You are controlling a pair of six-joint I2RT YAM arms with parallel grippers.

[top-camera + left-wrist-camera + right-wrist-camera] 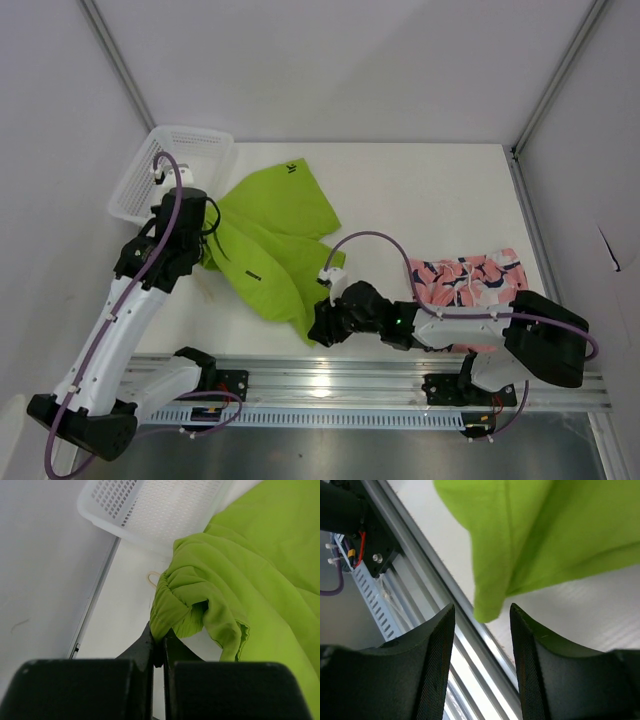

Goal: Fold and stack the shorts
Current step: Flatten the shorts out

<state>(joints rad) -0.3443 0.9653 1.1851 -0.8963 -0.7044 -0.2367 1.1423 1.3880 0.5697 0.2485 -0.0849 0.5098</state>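
Green waistband clamped between shut fingers of left gripper point(159, 647); right gripper point(482, 614) parted around a hem corner, not closed on it. Lime green shorts point(272, 228) sprawled mid-table near white basket point(150, 190); pink shorts point(470, 278) at right.

White table point(430, 195), pale walls point(350, 60), aluminium rail point(400, 372) along near edge.

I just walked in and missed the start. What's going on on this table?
Two robot arms are working on the green shorts. The left end effector is shut on a bunched edge of them near the white basket. The right end effector is open at their near corner by the table edge, not clamped on it. The pink patterned shorts lie apart on the right, and neither arm holds them.
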